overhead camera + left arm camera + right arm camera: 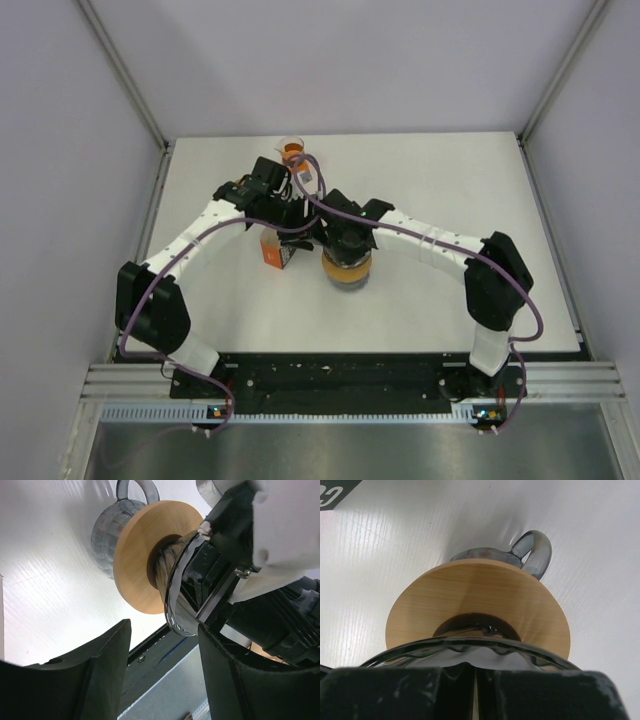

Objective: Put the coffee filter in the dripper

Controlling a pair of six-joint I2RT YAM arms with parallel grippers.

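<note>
The dripper, a ribbed glass cone [395, 652] with a round wooden collar [470, 600], sits on a smoky glass server [532, 552] at the table's middle [346, 270]. My right gripper [475, 690] is directly above it, its tips inside the cone's rim. It is shut on the white coffee filter [470, 656], whose wavy edge lies in the cone. My left gripper [165, 680] is open and empty just left of the dripper, higher than the cone [175, 595]. In the top view the right gripper [345, 243] covers the dripper's mouth.
An orange and black box [272, 250] lies just left of the dripper, under the left arm. A small clear cup with orange contents [291, 150] stands at the table's back edge. White enclosure walls surround the table [450, 180].
</note>
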